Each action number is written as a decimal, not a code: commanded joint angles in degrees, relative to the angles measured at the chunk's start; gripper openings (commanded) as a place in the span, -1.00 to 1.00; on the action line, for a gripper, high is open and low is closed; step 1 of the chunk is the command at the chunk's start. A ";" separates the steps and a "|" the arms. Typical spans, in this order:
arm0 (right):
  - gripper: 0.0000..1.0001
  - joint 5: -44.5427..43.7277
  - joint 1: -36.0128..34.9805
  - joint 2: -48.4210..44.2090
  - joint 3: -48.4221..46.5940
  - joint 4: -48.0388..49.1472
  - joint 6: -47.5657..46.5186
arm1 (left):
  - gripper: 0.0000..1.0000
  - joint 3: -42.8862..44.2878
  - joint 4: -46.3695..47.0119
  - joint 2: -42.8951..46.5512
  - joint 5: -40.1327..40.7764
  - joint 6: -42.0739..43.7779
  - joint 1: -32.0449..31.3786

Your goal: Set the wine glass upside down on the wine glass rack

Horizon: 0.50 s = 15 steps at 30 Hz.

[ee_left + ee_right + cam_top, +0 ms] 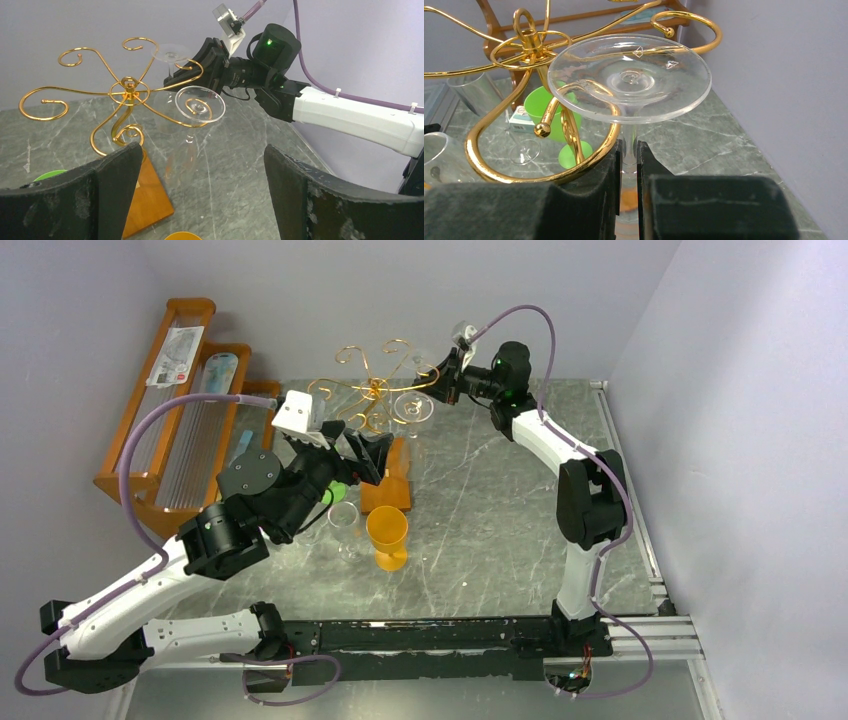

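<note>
L claw point(357, 452) gapes wide, nothing btwn its fingers, up high beside the wine glass rack point(129, 92). Rack stands mid-table, gold curls spread out from its stem. A clear glass point(200, 105) hangs foot-up at one near curl. Further R and higher, the wine glass point(629, 77) is upside down w/ foot on top. Its stem is pinched btwn the narrow-set fingers of the R claw point(628, 150), right under the foot. Foot overhangs a rack curl. Stem sits just R of that curl's outer bend; touching or not, can't tell. Bowl is cut off below the R claw's fingers in its wrist cam. From overhead the held glass is faint beside the black claw. From L wrist cam it's faint against the wall, bowl barely readable.
</note>
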<state>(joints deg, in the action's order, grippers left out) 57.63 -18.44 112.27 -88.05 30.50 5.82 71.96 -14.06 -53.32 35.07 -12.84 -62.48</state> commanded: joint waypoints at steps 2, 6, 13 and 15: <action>-1.00 1.85 -1.43 -2.31 1.19 -1.64 -2.30 | 0.91 0.46 -1.07 -0.29 1.24 0.53 -0.10; -1.00 4.11 -1.43 -3.16 2.45 -1.16 -2.14 | 0.91 0.57 -0.92 -0.55 0.98 0.58 -0.10; -1.00 8.14 -1.38 -4.03 3.13 -2.43 -2.56 | 0.91 0.63 -1.22 -0.54 0.79 0.42 -0.10; -1.00 8.34 -1.43 -4.19 3.38 -1.97 -2.22 | 0.91 0.48 -1.22 -0.49 0.86 0.31 -0.10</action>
<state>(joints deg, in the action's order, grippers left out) 61.30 -18.48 110.10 -86.04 29.80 4.58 71.94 -14.09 -54.00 35.24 -12.84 -62.48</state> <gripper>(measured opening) 0.152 0.952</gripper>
